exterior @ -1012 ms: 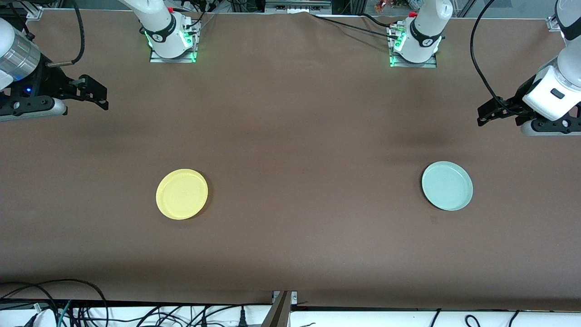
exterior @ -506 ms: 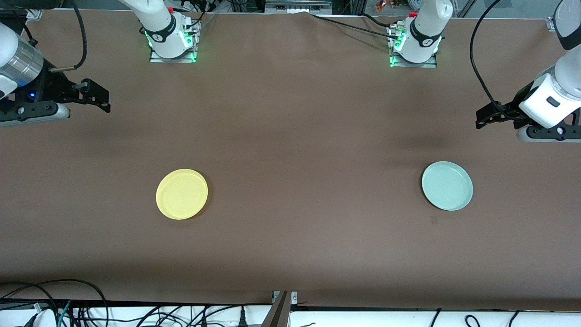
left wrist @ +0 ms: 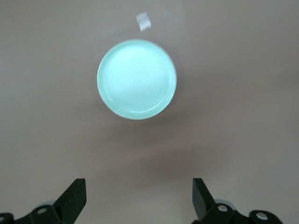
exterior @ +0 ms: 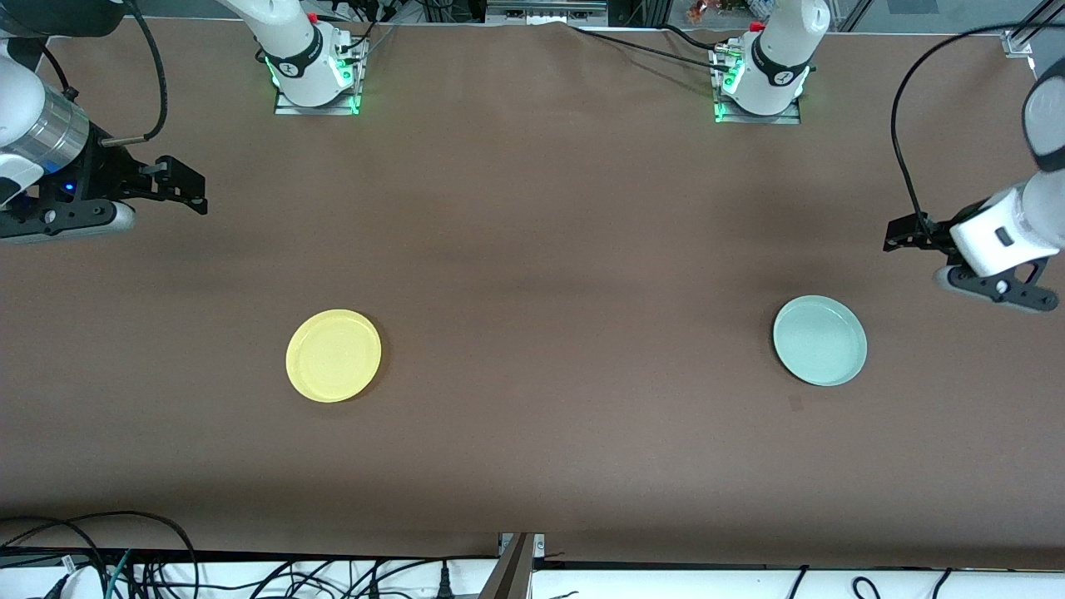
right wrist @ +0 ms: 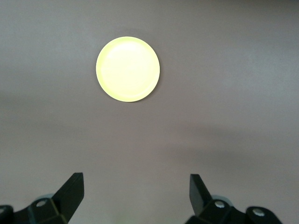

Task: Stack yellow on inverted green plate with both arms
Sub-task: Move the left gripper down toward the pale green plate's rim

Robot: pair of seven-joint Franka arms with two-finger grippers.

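The yellow plate (exterior: 334, 355) lies flat on the brown table toward the right arm's end; it also shows in the right wrist view (right wrist: 127, 68). The pale green plate (exterior: 819, 340) lies flat toward the left arm's end, hollow side up as far as I can see; it also shows in the left wrist view (left wrist: 137, 79). The plates are far apart. My left gripper (exterior: 897, 235) is open and empty, up over bare table beside the green plate (left wrist: 138, 186). My right gripper (exterior: 190, 185) (right wrist: 136, 177) is open and empty, up over bare table well off from the yellow plate.
Both arm bases (exterior: 314, 71) (exterior: 761, 79) stand at the table's edge farthest from the front camera. A small mark (exterior: 795, 403) is on the cloth just nearer the front camera than the green plate. Cables hang off the near edge (exterior: 125, 566).
My left gripper has dropped and swung closer to the green plate. My right gripper has stayed almost in place. Neither plate has moved.
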